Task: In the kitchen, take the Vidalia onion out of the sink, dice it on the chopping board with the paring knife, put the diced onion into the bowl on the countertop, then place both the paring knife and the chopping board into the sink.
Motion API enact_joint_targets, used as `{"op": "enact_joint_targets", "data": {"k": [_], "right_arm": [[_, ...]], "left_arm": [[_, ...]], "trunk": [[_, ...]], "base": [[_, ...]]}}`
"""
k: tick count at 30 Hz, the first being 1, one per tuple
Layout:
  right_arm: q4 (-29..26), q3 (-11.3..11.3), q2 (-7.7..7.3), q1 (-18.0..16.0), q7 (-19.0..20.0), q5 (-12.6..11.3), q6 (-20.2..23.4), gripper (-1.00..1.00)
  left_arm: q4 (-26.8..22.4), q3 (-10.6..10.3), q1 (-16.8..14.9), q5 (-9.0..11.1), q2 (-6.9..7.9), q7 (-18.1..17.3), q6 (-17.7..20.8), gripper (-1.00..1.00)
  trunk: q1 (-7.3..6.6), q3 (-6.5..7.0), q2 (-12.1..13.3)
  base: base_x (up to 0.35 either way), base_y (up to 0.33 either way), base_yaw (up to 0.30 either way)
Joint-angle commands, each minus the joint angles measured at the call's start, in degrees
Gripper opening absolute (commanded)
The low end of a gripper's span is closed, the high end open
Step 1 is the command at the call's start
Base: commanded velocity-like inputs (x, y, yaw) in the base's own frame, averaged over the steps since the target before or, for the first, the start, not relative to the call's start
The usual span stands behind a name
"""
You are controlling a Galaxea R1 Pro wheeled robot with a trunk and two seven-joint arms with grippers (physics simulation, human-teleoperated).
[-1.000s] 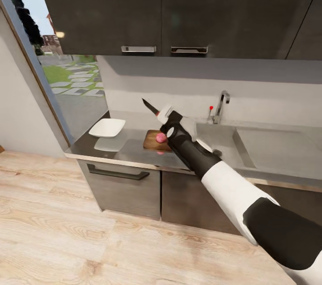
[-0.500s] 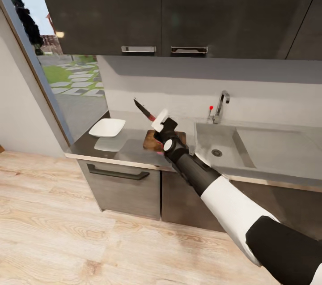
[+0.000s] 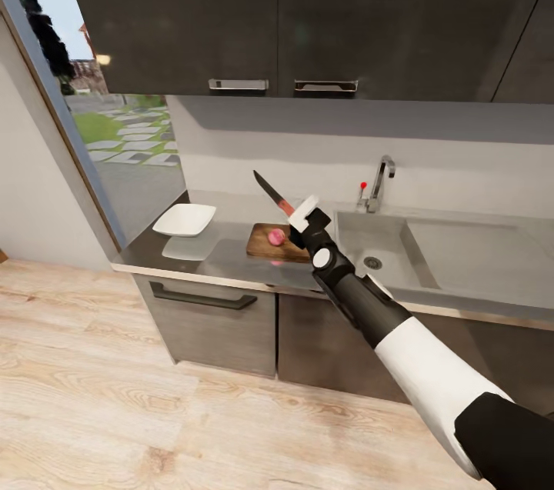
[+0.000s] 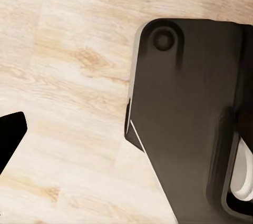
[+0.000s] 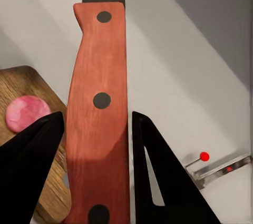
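Dark glossy wall cabinets (image 3: pixel 308 13) with two metal handles span the top of the frame, above a pale grey back wall (image 3: pixel 308 159). At the upper left a tall window (image 3: pixel 115 128) shows a lawn, stepping stones and blue sky, with a plain light wall (image 3: pixel 31 198) beside it. Light wood-plank floor (image 3: pixel 115 413) covers the lower left, meeting dark grey base cabinets (image 3: pixel 223 328) at the middle
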Motion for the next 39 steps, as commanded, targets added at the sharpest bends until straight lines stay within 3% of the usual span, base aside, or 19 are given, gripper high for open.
{"op": "enact_joint_targets", "data": {"k": [1,10,15,17,19,36,39], "right_arm": [[-0.1,0.2,-0.04,-0.1,-0.2,0.3,0.4,-1.0],[0.1,0.2,-0.24,0.0,-0.4,0.9,0.9,-1.0],[0.8,0.3,-0.25,0.2,-0.5,5.3,1.7,-1.0],[1.0,0.4,-0.16,0.9,-0.5,8.1,3.6,-1.0],[1.0,0.5,-0.12,1.5,-0.5,9.3,4.7,-1.0],[2.1,0.6,-0.12,4.2,-0.7,10.3,5.7,-1.0],[2.5,0.6,-0.12,4.3,-0.7,10.3,7.6,-1.0]], "left_arm": [[0.0,-0.5,0.0,0.4,0.08,0.5,-0.1,1.0],[1.3,-0.5,0.0,0.5,0.02,0.7,0.0,1.0],[1.8,-0.5,0.0,0.5,-0.02,0.6,0.1,1.0],[2.0,-0.5,0.0,0.6,-0.03,0.6,0.1,1.0],[2.1,-0.5,0.0,0.6,-0.03,0.6,0.1,1.0],[2.1,-0.5,0.0,0.6,-0.04,0.6,0.2,1.0],[2.1,-0.5,0.0,0.6,-0.06,0.6,0.2,1.0]], "trunk": [[0.04,-0.11,-0.1],[0.04,-0.11,-0.1],[0.04,-0.11,-0.1],[0.04,-0.11,-0.1],[0.04,-0.11,-0.1],[0.04,-0.11,-0.1],[0.04,-0.11,-0.1]], "base": [[0.0,0.0,0.0],[0.0,0.0,0.0],[0.022,0.0,0.0],[0.155,0.014,0.0],[0.219,0.114,0.0],[0.119,0.063,0.0],[0.001,0.0,0.0]]}}
